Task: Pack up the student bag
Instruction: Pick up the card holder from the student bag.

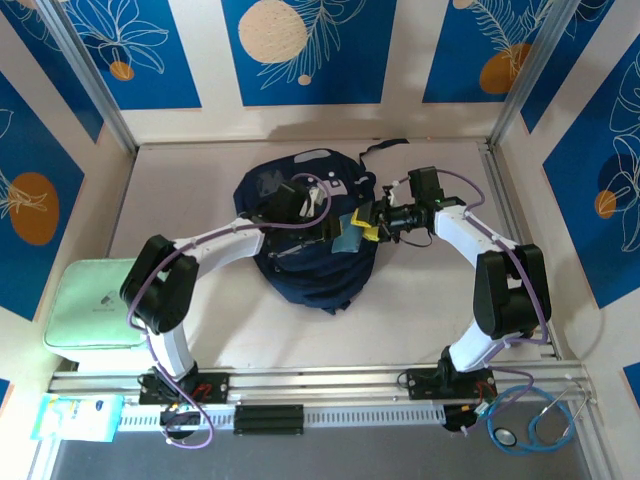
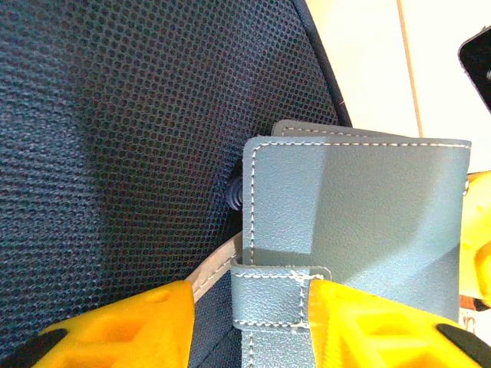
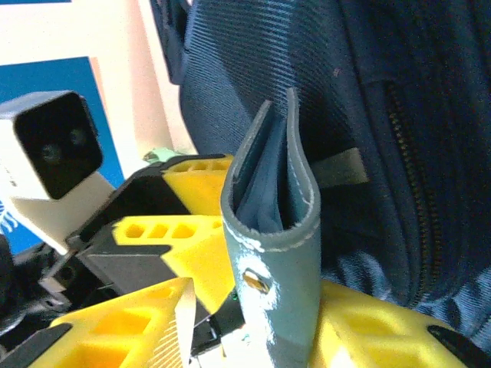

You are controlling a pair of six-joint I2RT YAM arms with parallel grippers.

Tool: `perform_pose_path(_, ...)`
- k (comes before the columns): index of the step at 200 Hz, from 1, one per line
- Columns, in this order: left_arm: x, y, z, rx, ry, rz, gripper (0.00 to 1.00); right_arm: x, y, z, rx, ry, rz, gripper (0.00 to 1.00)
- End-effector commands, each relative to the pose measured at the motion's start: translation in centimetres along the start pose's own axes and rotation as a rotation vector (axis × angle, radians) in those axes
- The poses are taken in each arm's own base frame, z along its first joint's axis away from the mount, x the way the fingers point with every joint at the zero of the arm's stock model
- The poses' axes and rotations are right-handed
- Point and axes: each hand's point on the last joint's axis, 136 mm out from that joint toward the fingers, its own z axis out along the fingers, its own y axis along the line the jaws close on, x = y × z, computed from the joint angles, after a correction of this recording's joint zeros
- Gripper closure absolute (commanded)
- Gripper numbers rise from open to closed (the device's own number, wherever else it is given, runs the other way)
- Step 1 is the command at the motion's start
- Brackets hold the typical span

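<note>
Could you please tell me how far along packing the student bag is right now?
Done: nothing visibly packed; the student bag hides its contents. In hand: a grey-blue notebook sits between the fingers of the left gripper and right gripper, against the bag's outside, not yet inside. Left: getting it in, and probably the mint-green case lying apart.

1. Top external: high and set back, looking down on the pale bench [image 1: 420, 300] and the dark navy fabric backpack [image 1: 310, 270].
2. Left wrist: very close, facing past its yellow fingers [image 2: 115, 330] onto a grey-blue stitched leather case [image 2: 353, 222].
3. Right wrist: equally close, sharing that case and the backpack.
</note>
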Motion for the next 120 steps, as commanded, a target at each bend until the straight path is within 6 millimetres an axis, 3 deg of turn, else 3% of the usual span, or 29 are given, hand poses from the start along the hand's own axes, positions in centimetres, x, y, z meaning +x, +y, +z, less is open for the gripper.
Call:
perform_pose_path(1, 0.3, -0.6, 0.5, 0.013, 0.026, 0.03, 0.57, 1.0, -1.2, 0.5, 0.082, 0.023, -0.008, 0.63)
perform_pose_path(29, -0.1, -0.5, 0.1, -0.013, 0.012, 0.052, 0.57, 0.7, -2.1, 0.3, 0.151, -0.005, -0.018, 0.79)
perform_pose_path(50, -0.5, -0.3, -1.3, -0.065, -0.002, 0.099, 0.53, 0.5, -0.9, -0.5, 0.109, -0.03, -0.053, 0.9)
perform_pose_path(88, -0.1, -0.4, -4.9, -0.17, 0.016, 0.32, 0.36, -0.3, 1.5, -4.3, 0.018, -0.153, -0.127, 0.92)
perform_pose_path(120, 1.6, 0.3, -6.4, -0.313, 0.084, 0.57, 0.24, -1.5, 1.4, -8.4, -0.002, -0.286, -0.101, 0.92)
